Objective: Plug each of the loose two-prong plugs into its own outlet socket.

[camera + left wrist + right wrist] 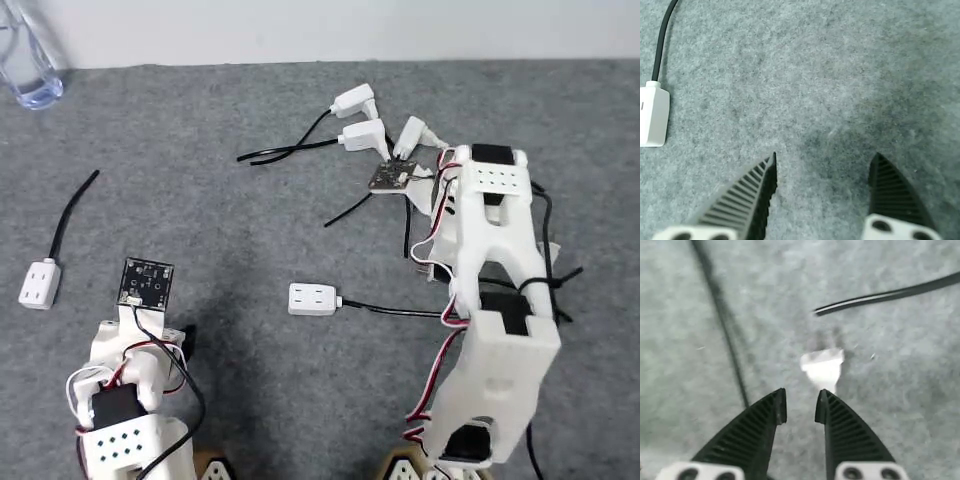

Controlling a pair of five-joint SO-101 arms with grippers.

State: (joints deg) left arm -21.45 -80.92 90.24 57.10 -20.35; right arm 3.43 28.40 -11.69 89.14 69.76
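on the bench (250, 220), the right gripper (800, 407) at 4 o'clock is a little apart and holds nothing. the left gripper (822, 170) at 8 o'clock is wide apart near an outlet socket (652, 115). a plug (822, 367) lies just past the right tips; best slide round its body, then squeeze.

My left arm (125, 400) sits folded low in the lower left of the high view, wrist pointing toward the top of the frame. Its left gripper (825, 157) points downward with the jaws spread wide, the ribbed inner faces of both fingers (757, 192) turned toward each other. My right arm (495, 300) stretches up the right side of the high view toward the upper middle, wrist tipped down, and my right gripper (801, 392) has its jaws drawn close, with only a narrow gap between the tips.
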